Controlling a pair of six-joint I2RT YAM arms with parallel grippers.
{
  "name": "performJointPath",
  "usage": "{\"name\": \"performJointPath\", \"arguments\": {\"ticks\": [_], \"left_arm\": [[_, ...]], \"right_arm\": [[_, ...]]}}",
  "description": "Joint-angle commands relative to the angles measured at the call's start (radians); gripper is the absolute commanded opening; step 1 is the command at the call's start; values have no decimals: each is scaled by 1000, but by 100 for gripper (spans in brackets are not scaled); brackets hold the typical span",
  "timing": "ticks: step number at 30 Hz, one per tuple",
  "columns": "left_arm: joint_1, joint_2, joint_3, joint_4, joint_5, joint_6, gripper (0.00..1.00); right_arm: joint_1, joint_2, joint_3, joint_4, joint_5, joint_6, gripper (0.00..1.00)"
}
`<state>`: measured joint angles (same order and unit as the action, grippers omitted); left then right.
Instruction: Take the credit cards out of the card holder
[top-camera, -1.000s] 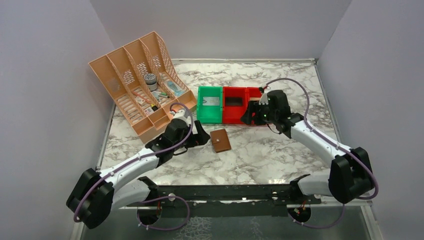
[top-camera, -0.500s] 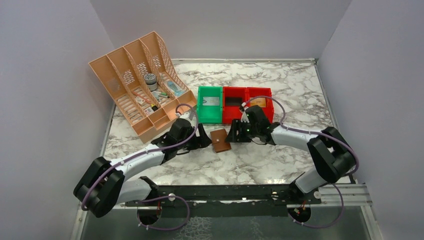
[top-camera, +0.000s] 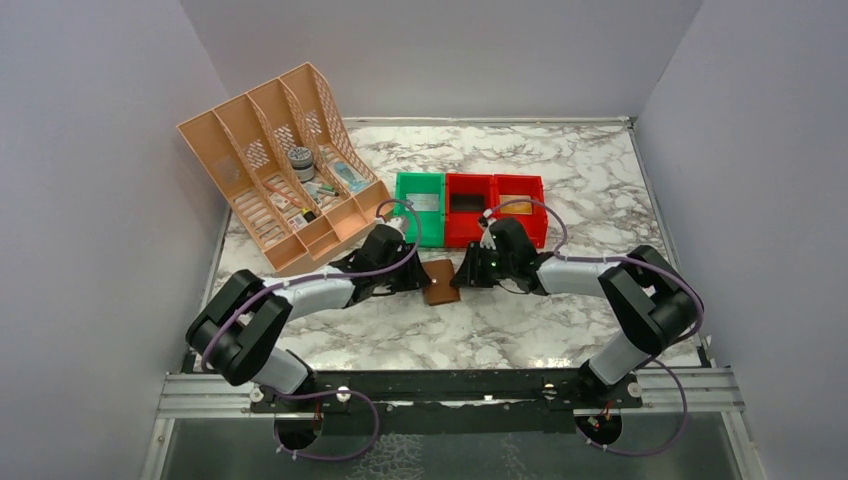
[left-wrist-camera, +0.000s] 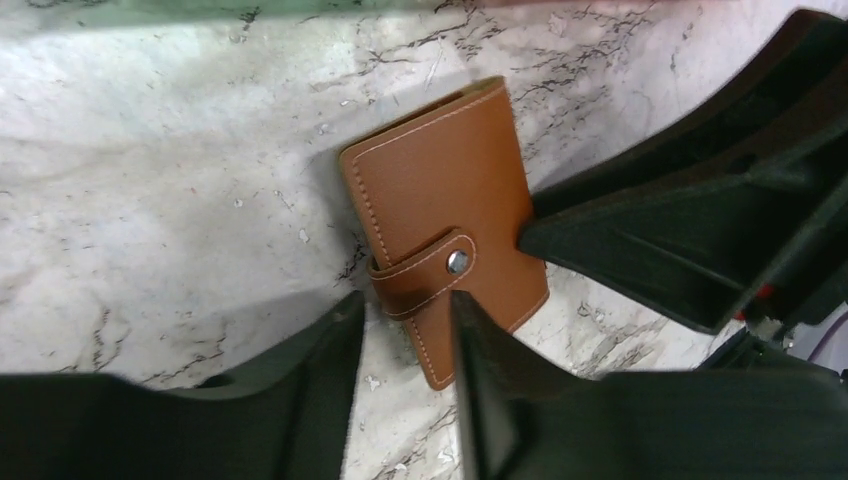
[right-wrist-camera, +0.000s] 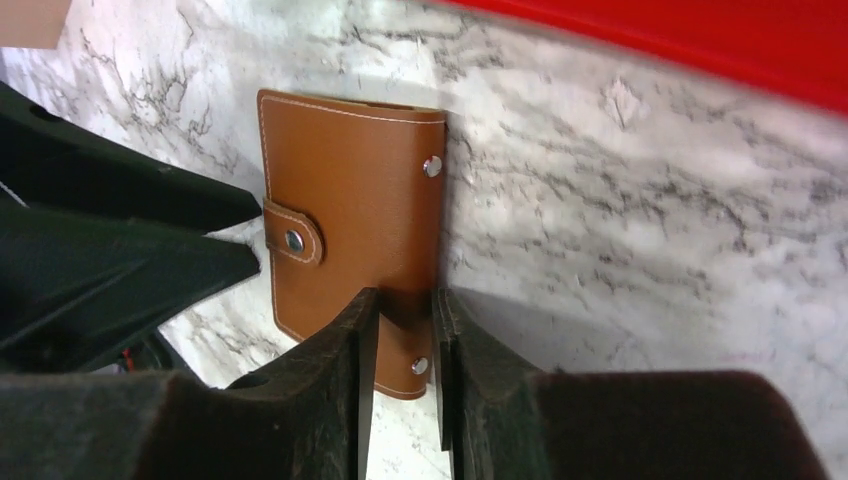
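The closed card holder (left-wrist-camera: 440, 220) lies flat on our marble table (top-camera: 530, 320). Our left gripper (left-wrist-camera: 405, 310) straddles its snap-tab edge, our right gripper (right-wrist-camera: 403, 305) its spine. We cannot tell whether either clamps it.

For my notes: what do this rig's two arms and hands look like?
Both the left arm and right arm have white link shells between bulky black joints, with purple cables looping alongside. The left hand and right hand are matte black, each with two flat tapered fingers.
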<state>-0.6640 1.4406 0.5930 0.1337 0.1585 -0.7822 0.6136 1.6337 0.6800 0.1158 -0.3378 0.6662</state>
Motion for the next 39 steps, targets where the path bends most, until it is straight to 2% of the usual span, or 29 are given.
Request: {"name": "performJointPath", "arguments": {"ticks": [1, 4, 11, 14, 18, 23, 27, 32, 35, 39], "left_arm": [[-15, 56, 27, 14, 28, 38, 32], [-34, 68, 24, 14, 27, 50, 24], [-64, 80, -3, 34, 38, 66, 13], [-74, 79, -10, 34, 35, 80, 11], [-84, 94, -25, 37, 39, 94, 7], [-105, 97, -20, 39, 16, 83, 6], [-114, 33, -13, 10, -36, 58, 20], [-127, -47, 26, -104, -119, 52, 49], [-147, -75, 45, -138, -147, 43, 54], [-185, -60, 81, -150, -152, 26, 55]], "right_arm": [[6, -54, -91, 111, 5, 74, 23], [6, -58, -98, 133, -37, 90, 22], [2, -77, -87, 60, 40, 68, 41], [-8, -29, -72, 48, -1, 56, 42], [-9, 0, -95, 152, -99, 80, 30], [-9, -62, -139, 214, -143, 96, 17], [-10, -157, -166, 200, -162, 83, 4], [-9, -255, -197, 105, -110, 73, 3], [-9, -287, -206, 53, -73, 67, 3], [-10, -307, -206, 10, -51, 66, 2]]}}
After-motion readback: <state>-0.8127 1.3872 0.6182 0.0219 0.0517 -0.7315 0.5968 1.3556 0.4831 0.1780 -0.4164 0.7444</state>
